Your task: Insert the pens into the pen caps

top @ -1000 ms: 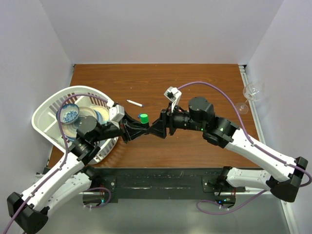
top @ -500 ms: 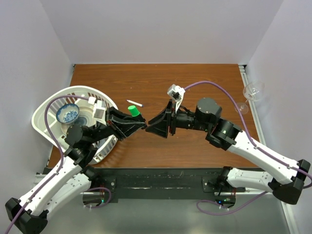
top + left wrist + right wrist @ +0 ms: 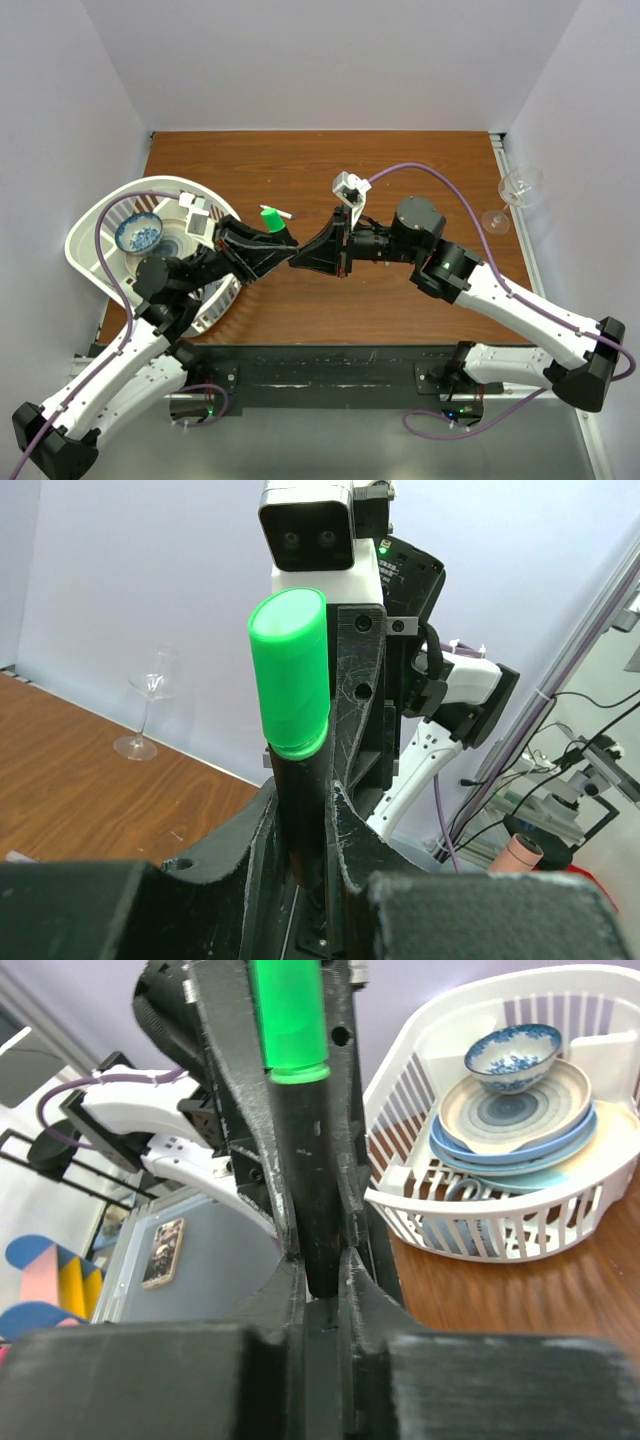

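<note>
Top external view: the left gripper (image 3: 283,248) and the right gripper (image 3: 303,258) are seen tip to tip above the middle of the wooden table (image 3: 420,165). A black marker (image 3: 296,815) is held between them, clear of the table. Its green cap (image 3: 272,221) is seated on the upper end.

In the left wrist view, the left fingers (image 3: 245,830) are seen drawn in narrowly on the black barrel below the cap. The right gripper's fingers are seen standing just beside the same barrel on its far side. In the right wrist view, the right fingers (image 3: 365,1290) are seen closed almost fully on the barrel at the end opposite the cap. The marker is thus gripped by both grippers at once.

A thin white pen (image 3: 287,214) is seen lying on the table just behind the cap. A white dish rack (image 3: 90,225) is set at the table's left edge, and a blue-patterned bowl (image 3: 138,235) and plates (image 3: 510,1120) are stacked in it. A wine glass (image 3: 520,186) is seen at the right edge.
</note>
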